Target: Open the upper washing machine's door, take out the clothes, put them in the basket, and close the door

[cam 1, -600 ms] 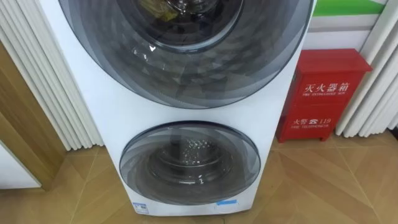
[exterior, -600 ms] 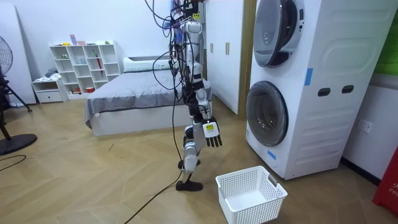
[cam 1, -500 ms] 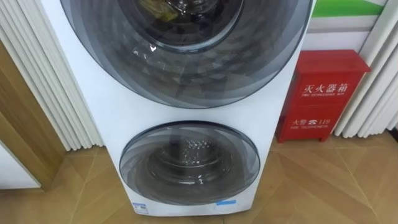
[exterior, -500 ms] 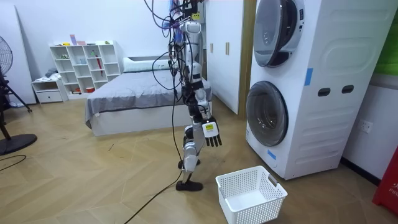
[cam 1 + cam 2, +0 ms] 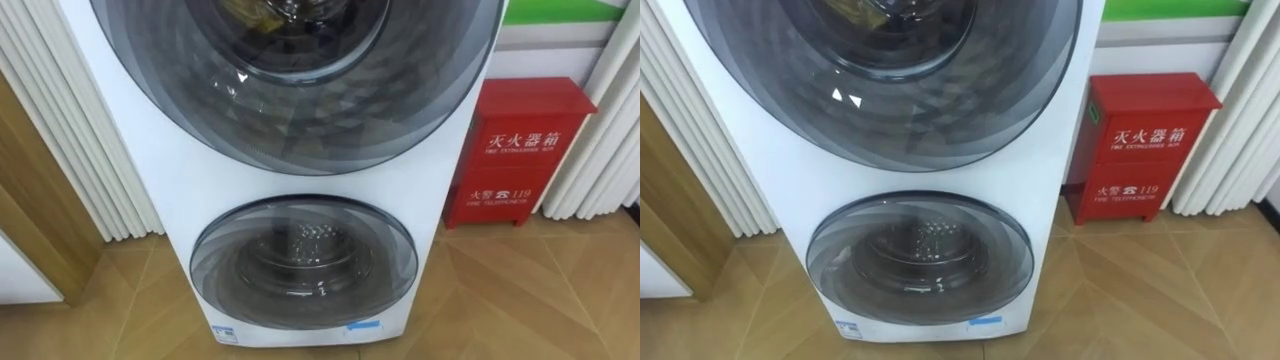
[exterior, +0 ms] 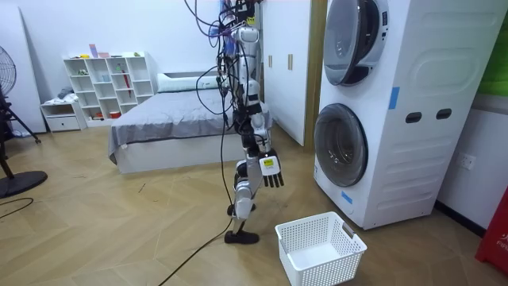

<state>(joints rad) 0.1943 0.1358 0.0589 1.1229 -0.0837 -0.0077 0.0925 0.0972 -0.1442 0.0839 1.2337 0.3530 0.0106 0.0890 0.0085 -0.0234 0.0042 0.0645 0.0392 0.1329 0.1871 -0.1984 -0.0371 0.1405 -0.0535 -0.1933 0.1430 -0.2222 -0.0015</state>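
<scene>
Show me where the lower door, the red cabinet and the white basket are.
lower door (image 5: 303, 262), left eye view, glass middle.
red cabinet (image 5: 520, 150), left eye view, front panel.
white basket (image 6: 337, 266), room view, near wall.

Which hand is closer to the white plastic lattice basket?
Likely right: the right hand hangs open just up-left of the white basket in the room view; the robot's left side faces away.

We find white characters in two lines, the lower with a telephone symbol and digits, on the front of the red fire cabinet (image 5: 520, 150). Below the lower door (image 5: 303, 262) of the washing machine (image 5: 165, 170) sit small blue-and-white stickers (image 5: 365, 326). Their print is too small to read.
</scene>
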